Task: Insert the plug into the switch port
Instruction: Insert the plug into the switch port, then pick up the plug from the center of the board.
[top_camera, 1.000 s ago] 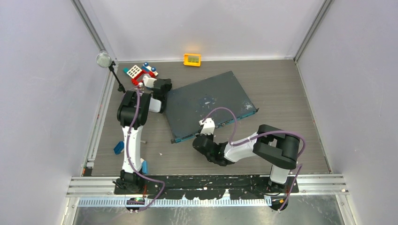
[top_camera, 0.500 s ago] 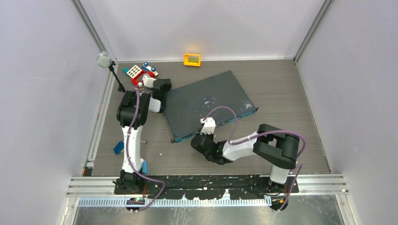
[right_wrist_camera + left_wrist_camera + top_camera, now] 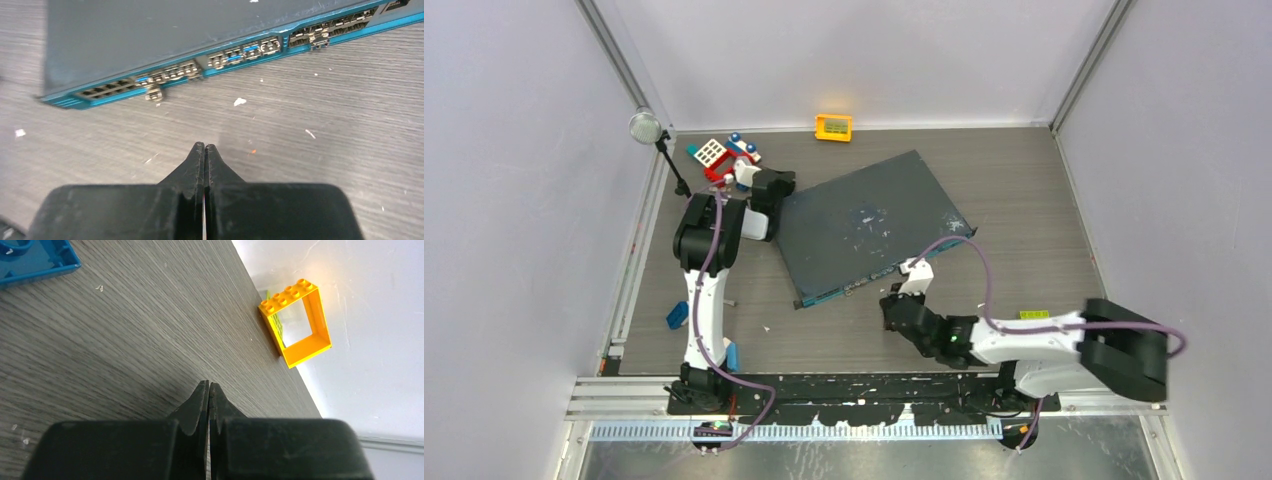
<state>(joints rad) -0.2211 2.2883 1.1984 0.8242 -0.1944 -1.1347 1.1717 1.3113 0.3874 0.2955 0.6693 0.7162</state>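
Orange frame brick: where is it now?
Top view: the orange frame brick sits at the far edge of the table, against the back wall, a little left of centre, beyond the grey switch box. Left wrist view: up-right of the left pincer.

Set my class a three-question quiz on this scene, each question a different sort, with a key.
1. True or false: the right fingers hold a plug.
2. The switch's teal front face points toward: A the back wall; B the arms' bases; C the ceiling.
3. Fill in: the left fingers are ____.
Key: 1 false; 2 B; 3 shut.
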